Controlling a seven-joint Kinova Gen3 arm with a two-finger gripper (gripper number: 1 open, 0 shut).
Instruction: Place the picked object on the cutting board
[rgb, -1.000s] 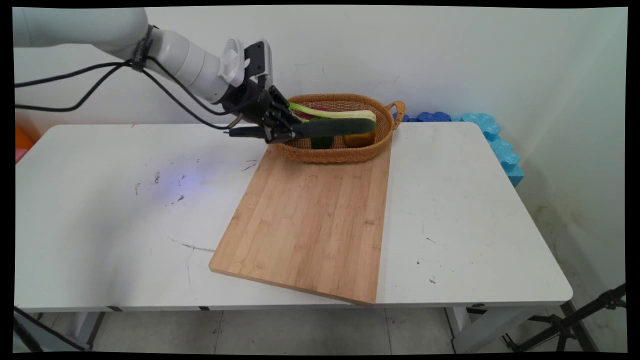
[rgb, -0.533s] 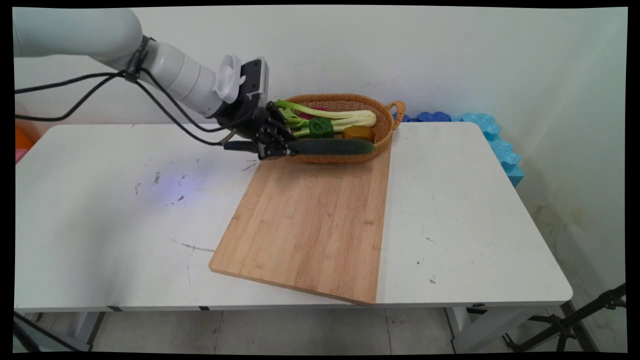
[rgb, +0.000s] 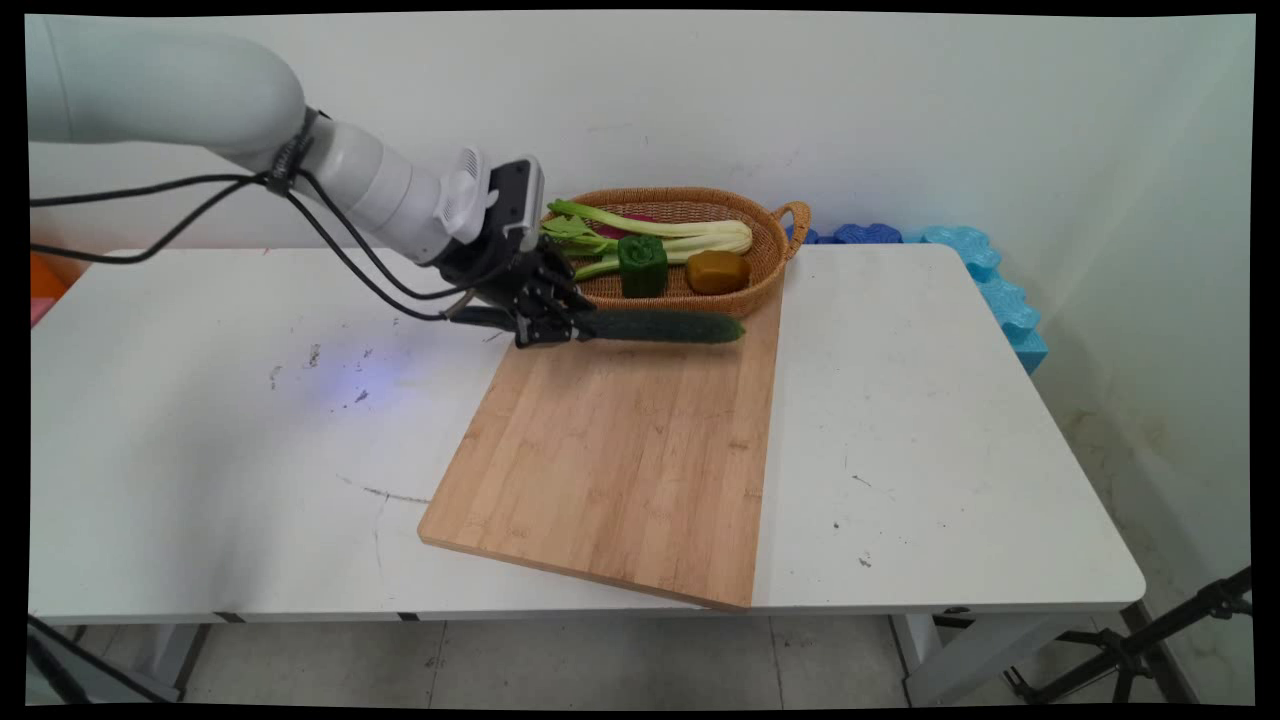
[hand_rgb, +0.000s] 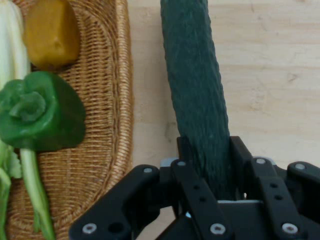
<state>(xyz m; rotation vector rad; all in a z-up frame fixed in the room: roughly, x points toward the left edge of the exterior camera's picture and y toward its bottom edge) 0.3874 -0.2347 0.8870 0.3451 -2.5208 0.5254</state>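
My gripper (rgb: 560, 327) (hand_rgb: 207, 165) is shut on one end of a long dark green cucumber (rgb: 660, 326) (hand_rgb: 195, 85). The cucumber lies level, just above the far end of the wooden cutting board (rgb: 620, 450) (hand_rgb: 270, 75), right in front of the wicker basket (rgb: 770, 262) (hand_rgb: 107, 115). In the basket lie a green bell pepper (rgb: 642, 264) (hand_rgb: 40, 112), a brownish potato (rgb: 717, 271) (hand_rgb: 50, 32) and a bunch of celery.
The board lies slanted on the white table (rgb: 950, 420), its near corner close to the front edge. Blue foam pieces (rgb: 990, 280) sit behind the table's far right corner. Black cables (rgb: 200, 190) hang from the arm over the table's left.
The gripper has come down and toward the near side with the cucumber, from above the basket to just over the board's far end. The pepper and potato are uncovered.
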